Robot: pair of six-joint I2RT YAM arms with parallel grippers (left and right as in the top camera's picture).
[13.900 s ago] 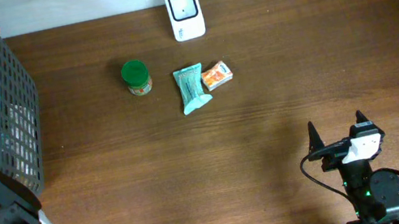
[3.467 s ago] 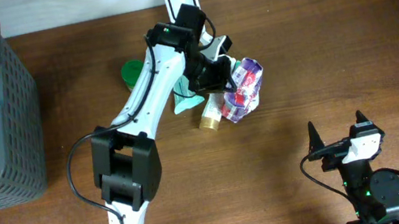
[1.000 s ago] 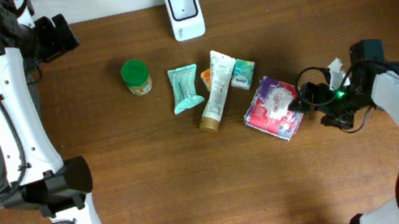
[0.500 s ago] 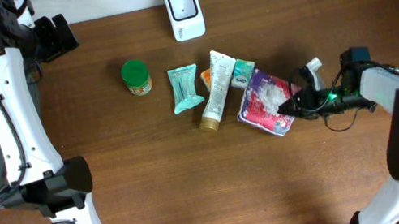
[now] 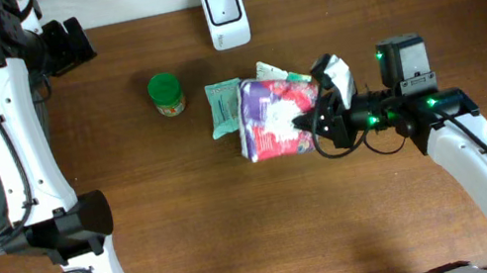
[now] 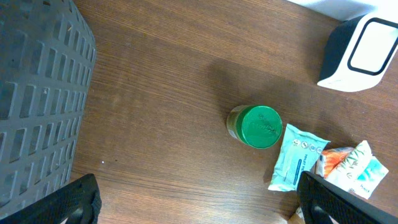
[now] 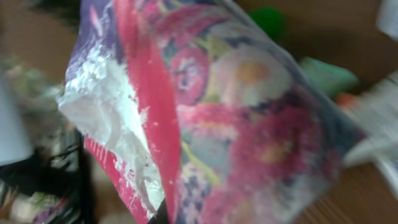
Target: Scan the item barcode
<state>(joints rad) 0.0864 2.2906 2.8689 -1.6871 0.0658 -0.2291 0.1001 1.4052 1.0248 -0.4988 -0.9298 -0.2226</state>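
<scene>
The floral packet point(image 5: 276, 119) sits near the middle of the desk point(image 5: 243, 247), clamped by its right-hand edge in the right end effector point(image 5: 313, 116). From overhead it lies over part of the small cluster of items there, just right of a teal sachet point(image 5: 223, 107). In the right wrist view the packet point(image 7: 249, 112) fills nearly everything, pink and purple flowers with a torn white edge, and it is rather blurred. I can't tell whether its barcode is showing.

The white scanner point(image 5: 224, 2) stands at the far edge of the desk, apart from the packet. A green-lidded jar point(image 5: 165, 94) stands left of the sachet.

The left end effector point(image 5: 71, 43) hangs up by the far left corner beside the dark basket point(image 6: 37, 93), its jaws spread wide with nothing between them.
</scene>
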